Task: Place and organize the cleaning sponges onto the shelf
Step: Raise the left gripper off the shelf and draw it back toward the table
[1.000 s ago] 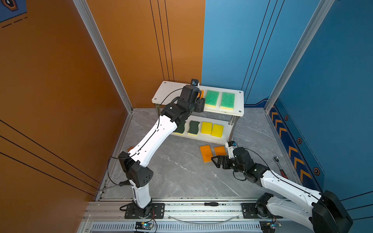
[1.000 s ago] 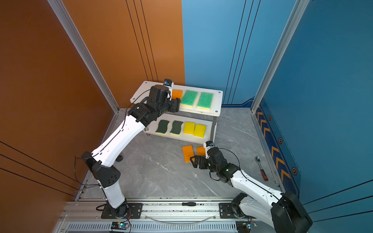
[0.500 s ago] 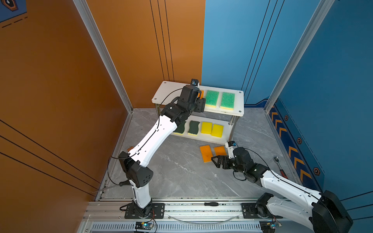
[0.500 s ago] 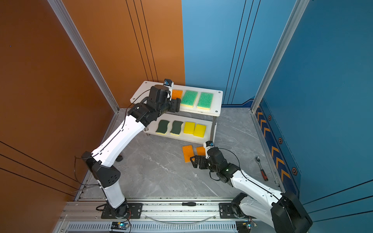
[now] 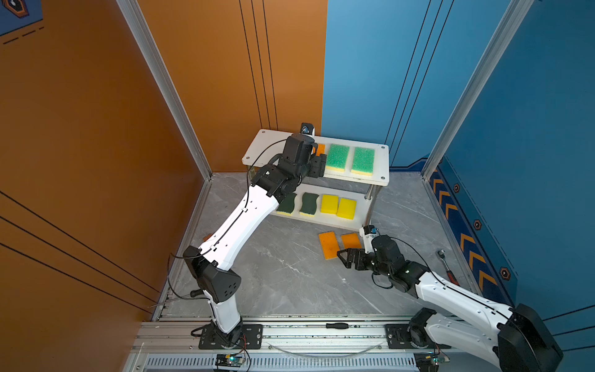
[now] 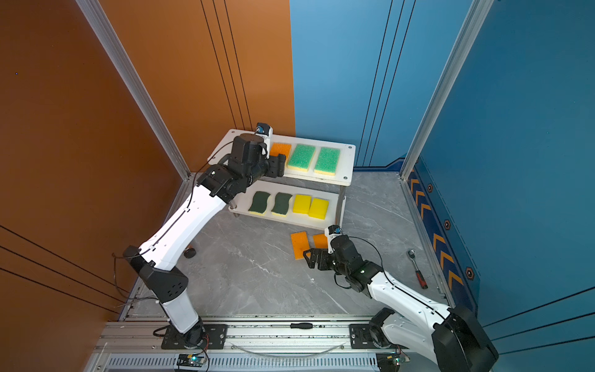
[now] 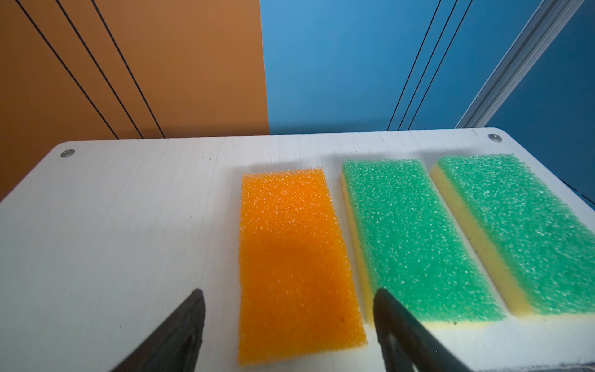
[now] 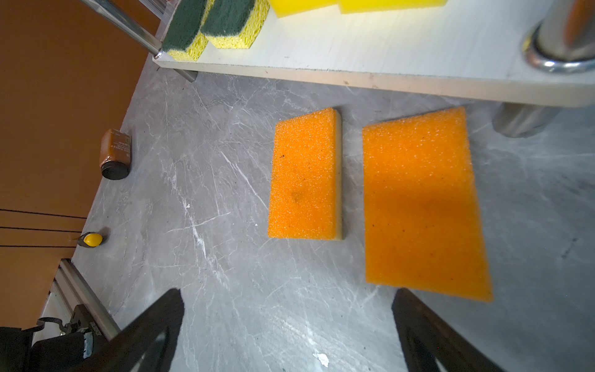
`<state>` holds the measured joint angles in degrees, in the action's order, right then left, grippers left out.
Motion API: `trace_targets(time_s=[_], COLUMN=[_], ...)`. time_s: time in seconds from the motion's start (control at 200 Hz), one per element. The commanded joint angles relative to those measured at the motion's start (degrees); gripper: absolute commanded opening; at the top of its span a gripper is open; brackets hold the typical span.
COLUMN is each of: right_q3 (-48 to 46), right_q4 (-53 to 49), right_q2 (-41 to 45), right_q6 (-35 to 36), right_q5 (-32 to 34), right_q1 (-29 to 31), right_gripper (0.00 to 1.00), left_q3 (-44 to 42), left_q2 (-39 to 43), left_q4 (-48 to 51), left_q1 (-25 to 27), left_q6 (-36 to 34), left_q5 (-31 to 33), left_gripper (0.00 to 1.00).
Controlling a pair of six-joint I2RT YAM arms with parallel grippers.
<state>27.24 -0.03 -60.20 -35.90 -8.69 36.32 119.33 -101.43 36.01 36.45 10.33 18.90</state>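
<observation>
Orange sponge (image 7: 296, 264) lies flat on the shelf (image 7: 128, 209) top board beside two green sponges (image 7: 415, 238) (image 7: 521, 232), the left end effector (image 7: 288, 290) having just spread off it. Two more orange sponges (image 8: 306, 177) (image 8: 418, 199) wait on the worktop (image 8: 209, 193) before the spread right end effector (image 8: 287, 291), likely next.

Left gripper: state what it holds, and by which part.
Nothing. The left gripper stands open, jaws either side of the orange sponge lying on the shelf.

The shelf (image 6: 346, 161) holds three sponges (image 6: 300, 157) on top, four below; two lie before it.
</observation>
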Motion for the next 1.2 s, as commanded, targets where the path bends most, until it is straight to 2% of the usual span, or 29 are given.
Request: trace_targets(time_s=[0.0, 0.436, 0.466, 0.631, 1.197], right_q3=[-0.84, -0.70, -0.65, -0.45, 0.09], right_q4=[-0.32, 0.10, 0.20, 0.81, 2.38], right_q2=[1.09, 0.41, 0.28, -0.43, -3.03], right_q6=[-0.36, -1.00, -1.07, -1.32, -1.83], right_q5=[1.13, 1.13, 1.07, 0.82, -0.29], right_q1=[-0.36, -0.21, -0.27, -0.28, -0.10], right_gripper=[1.00, 1.00, 1.00, 1.00, 1.00], left_q3=[-1.64, -10.13, -10.72, -15.28, -34.55], left_q2=[3.13, 11.01, 11.39, 13.93, 20.98], left_q4=[-1.53, -5.22, -5.45, -7.05, -11.09], left_q1=[0.03, 1.60, 1.77, 2.39, 2.84], left_q6=[-0.22, -1.16, -1.19, -1.02, 5.84], left_q5=[1.03, 2.20, 2.16, 3.28, 3.55], left_gripper=[0.84, 0.85, 0.90, 0.93, 0.97])
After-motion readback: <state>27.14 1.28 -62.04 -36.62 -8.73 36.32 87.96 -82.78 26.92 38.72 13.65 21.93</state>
